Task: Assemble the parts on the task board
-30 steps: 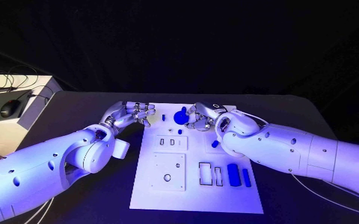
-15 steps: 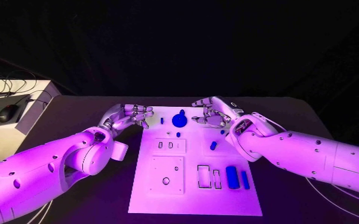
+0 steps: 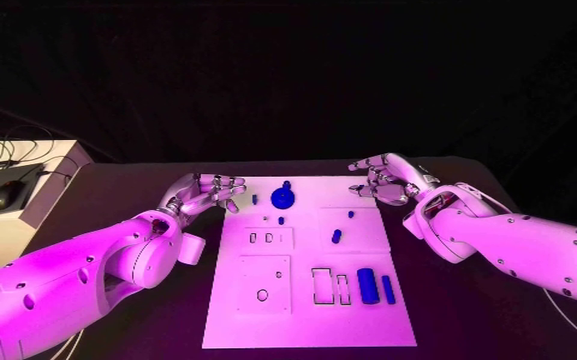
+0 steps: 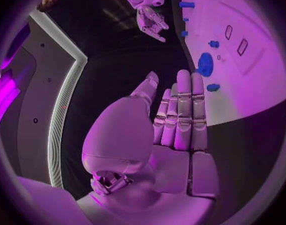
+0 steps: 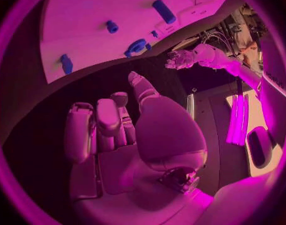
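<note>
Board [image 3: 307,293] lies lengthwise at the table's centre, long axis running away from the robot. Parts on it: a round disc [image 3: 283,197] standing near the far edge, a small peg [image 3: 253,199] just to its left, a short piece [image 3: 337,236] mid-board, and two bars [image 3: 374,286] lying side by side in the near right corner, their long axes parallel to the board's.

Left hand [image 3: 207,191] hovers at the board's far left corner, fingers extended and close together, holding nothing; the left wrist view confirms the empty palm [image 4: 174,130], with the disc [image 4: 205,64] just ahead of the fingertips.

Right hand [image 3: 387,178] hovers at the far right corner, fingertips over the board, fingers loosely curled and apart, nothing held; the right wrist view shows the same [image 5: 112,130].

Judgement: the disc and peg lie between the two hands, and the left is nearer; it need only reach inward across the board edge. The right hand is better placed for the mid-board piece and the bars, which lie toward the robot from it. No part is gripped; assembly appears at an early or between-steps stage.
</note>
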`<state>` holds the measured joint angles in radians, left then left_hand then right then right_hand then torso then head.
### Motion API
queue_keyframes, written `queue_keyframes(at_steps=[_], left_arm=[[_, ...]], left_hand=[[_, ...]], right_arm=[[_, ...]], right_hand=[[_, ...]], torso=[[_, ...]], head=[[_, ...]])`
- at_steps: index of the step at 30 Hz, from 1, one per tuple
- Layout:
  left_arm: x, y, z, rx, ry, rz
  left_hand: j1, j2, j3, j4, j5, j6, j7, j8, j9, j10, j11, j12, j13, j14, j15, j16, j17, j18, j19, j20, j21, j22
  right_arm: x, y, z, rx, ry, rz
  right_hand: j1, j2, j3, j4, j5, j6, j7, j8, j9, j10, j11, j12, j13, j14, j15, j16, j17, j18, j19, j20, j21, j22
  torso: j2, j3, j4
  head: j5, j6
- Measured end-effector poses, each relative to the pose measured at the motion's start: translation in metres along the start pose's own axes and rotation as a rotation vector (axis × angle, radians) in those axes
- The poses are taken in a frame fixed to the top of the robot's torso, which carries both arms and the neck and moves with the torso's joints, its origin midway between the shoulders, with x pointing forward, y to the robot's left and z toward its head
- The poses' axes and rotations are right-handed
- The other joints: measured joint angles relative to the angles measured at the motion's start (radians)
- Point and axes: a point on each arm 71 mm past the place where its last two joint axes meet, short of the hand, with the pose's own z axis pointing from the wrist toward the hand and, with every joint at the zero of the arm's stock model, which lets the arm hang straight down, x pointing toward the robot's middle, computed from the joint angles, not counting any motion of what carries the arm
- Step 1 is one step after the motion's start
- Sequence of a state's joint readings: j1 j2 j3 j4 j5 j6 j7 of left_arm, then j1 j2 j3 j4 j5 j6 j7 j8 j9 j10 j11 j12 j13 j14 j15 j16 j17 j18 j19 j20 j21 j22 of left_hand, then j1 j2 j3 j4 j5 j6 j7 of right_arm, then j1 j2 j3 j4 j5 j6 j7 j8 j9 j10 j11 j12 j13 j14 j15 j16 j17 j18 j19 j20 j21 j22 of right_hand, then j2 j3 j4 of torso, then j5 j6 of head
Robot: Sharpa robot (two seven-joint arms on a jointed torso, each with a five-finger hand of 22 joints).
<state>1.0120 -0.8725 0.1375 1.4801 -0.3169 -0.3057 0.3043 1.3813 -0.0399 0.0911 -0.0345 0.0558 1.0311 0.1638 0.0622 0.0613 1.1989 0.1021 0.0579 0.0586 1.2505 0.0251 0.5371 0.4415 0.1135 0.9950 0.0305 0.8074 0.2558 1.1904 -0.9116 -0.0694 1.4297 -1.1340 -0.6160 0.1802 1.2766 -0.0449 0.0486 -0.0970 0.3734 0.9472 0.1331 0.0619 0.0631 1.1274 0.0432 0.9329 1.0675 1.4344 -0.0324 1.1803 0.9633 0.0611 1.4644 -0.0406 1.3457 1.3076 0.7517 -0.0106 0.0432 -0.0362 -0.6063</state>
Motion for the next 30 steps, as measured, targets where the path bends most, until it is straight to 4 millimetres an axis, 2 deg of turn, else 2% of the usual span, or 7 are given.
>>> queue_keyframes(at_steps=[8,14,18,25,30], left_arm=[[0.001,0.006,-0.002,-0.01,0.0,-0.004],[0.003,0.009,-0.003,-0.015,0.003,-0.007],[0.004,0.01,-0.004,-0.018,0.004,-0.007],[0.004,0.011,-0.004,-0.019,0.007,-0.007],[0.005,0.011,-0.005,-0.018,0.013,-0.008]], left_hand=[[0.0,0.0,-0.003,-0.003,0.0,0.0,0.0,0.0,0.0,0.045,-0.015,0.0,0.001,-0.005,-0.005,0.007,-0.001,0.0,-0.004,-0.004,0.0,0.0],[0.0,0.0,-0.008,-0.008,0.0,-0.003,-0.003,0.0,0.001,0.09,-0.029,0.008,0.005,-0.009,-0.009,0.01,-0.001,0.0,-0.005,-0.005,0.0,0.0],[0.004,0.005,-0.018,-0.018,0.0,-0.004,-0.004,0.0,0.001,0.114,-0.038,0.015,0.007,-0.011,-0.011,0.024,0.003,0.001,-0.005,-0.01,0.0,0.0],[0.01,0.01,-0.032,-0.032,0.0,-0.004,-0.004,0.0,0.001,0.118,-0.039,0.022,0.008,-0.015,-0.017,0.07,0.03,0.0,0.0,-0.022,0.022,0.016],[0.01,0.01,-0.034,-0.034,0.0,-0.004,-0.004,0.0,0.001,0.071,-0.021,0.014,0.006,-0.014,-0.018,0.103,0.047,0.0,0.001,-0.022,0.044,0.03]], right_arm=[[-0.014,-0.028,-0.007,0.054,0.003,-0.019],[-0.012,-0.041,-0.005,0.086,0.011,-0.035],[-0.002,-0.046,-0.003,0.101,0.028,-0.038],[0.011,-0.051,0.005,0.124,0.057,-0.049],[0.017,-0.053,0.009,0.137,0.081,-0.065]], right_hand=[[0.018,-0.008,-0.004,-0.009,-0.025,0.008,0.002,0.0,0.0,0.0,0.0,-0.004,-0.001,0.0,0.0,0.0,0.001,0.0,0.0,0.0,0.0,0.0],[0.024,-0.013,-0.004,-0.009,-0.037,0.005,0.005,0.0,0.0,0.001,0.001,-0.004,-0.001,0.0,0.0,0.0,0.004,0.0,0.0,0.0,0.0,0.0],[0.024,-0.013,-0.004,-0.009,-0.041,0.002,0.012,0.0,0.0,0.002,0.002,-0.004,-0.003,0.0,0.0,0.0,0.005,0.0,0.0,0.0,0.0,0.0],[0.029,-0.018,-0.001,-0.012,-0.041,-0.003,0.023,0.0,0.0,0.002,0.002,-0.004,-0.005,0.0,0.0,0.0,0.007,0.0,0.0,0.0,0.0,0.0],[0.029,-0.018,-0.001,-0.012,-0.041,-0.006,0.026,0.0,0.0,0.002,0.002,-0.004,-0.005,0.0,0.0,0.0,0.008,0.0,0.0,0.0,0.0,0.001]], torso=[[-0.006,0.0105,-0.0123],[-0.007,0.0153,-0.0158],[-0.006,0.0156,-0.016],[-0.005,0.0142,-0.015],[-0.004,0.0124,-0.0135]], head=[[-0.01,0.001],[-0.015,-0.002],[-0.018,-0.004],[-0.02,-0.009],[-0.021,-0.012]])
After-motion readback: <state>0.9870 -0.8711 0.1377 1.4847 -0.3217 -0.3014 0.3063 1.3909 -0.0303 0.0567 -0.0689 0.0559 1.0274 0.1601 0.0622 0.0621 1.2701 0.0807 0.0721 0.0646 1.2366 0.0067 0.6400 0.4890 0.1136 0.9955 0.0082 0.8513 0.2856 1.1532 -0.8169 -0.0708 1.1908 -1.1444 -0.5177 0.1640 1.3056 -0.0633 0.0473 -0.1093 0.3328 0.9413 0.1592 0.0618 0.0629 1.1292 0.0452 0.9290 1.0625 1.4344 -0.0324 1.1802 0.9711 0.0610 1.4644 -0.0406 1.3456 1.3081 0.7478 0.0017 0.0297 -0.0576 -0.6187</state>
